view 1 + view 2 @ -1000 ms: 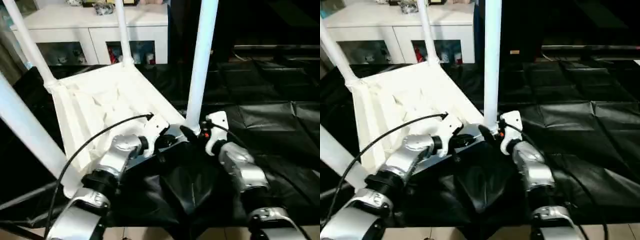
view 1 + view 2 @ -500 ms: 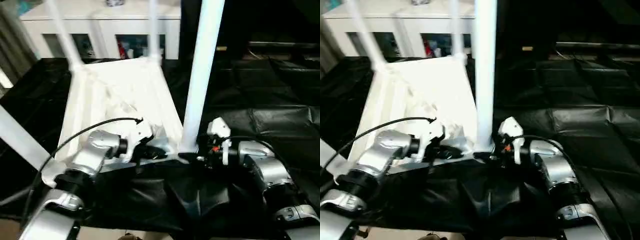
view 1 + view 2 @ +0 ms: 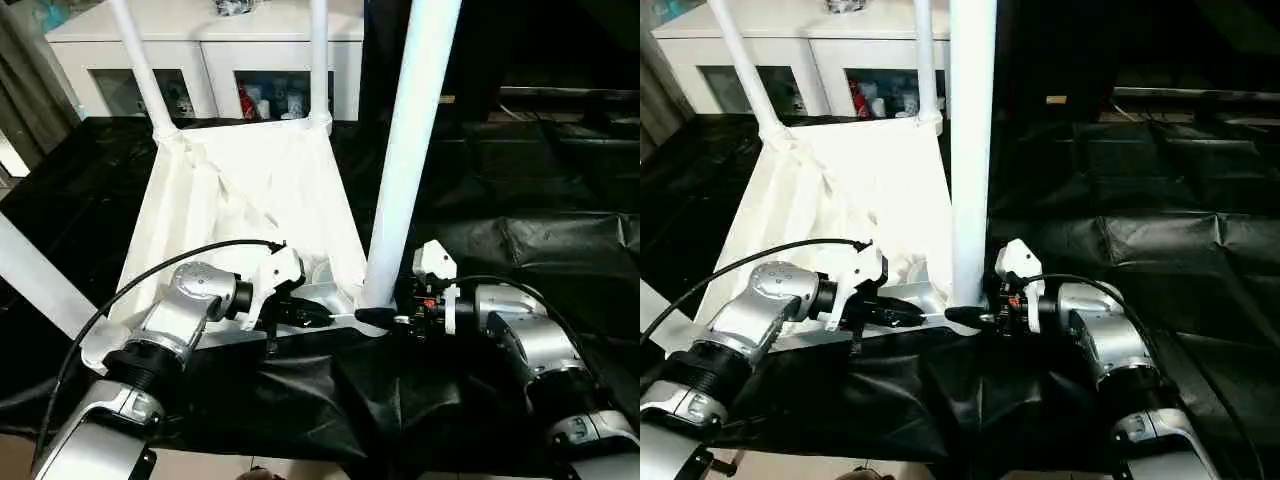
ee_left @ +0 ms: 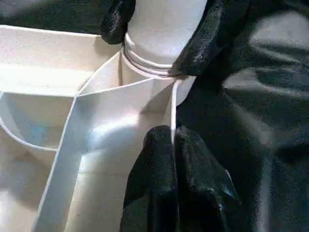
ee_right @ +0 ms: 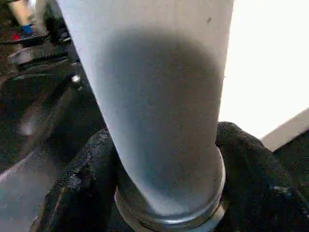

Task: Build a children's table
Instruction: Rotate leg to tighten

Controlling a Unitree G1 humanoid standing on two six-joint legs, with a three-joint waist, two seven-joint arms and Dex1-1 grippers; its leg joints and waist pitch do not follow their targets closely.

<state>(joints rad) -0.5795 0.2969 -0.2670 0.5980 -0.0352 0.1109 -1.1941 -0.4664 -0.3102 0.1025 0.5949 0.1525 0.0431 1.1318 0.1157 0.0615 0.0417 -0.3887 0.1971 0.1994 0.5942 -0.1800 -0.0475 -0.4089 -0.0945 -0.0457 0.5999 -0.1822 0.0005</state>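
All four legs stand in the upturned tabletop (image 3: 250,210); flipping it upright likely remains. My right gripper (image 3: 385,318) clasps the near-right leg (image 3: 405,160) at its base, and my left gripper (image 3: 318,316) pinches the tabletop's near rim, fingers nearly together.

An upturned white plastic rectangular tabletop (image 3: 245,215) with ribbed underside lies on black sheeting (image 3: 540,190), white tubular legs rising from its corners. The left gripper (image 3: 315,316), its black fingers pressed together, meets the near rim; the right gripper (image 3: 378,317) reaches the base of the nearest leg (image 3: 410,150). A white glass-fronted cabinet (image 3: 215,60) stands behind
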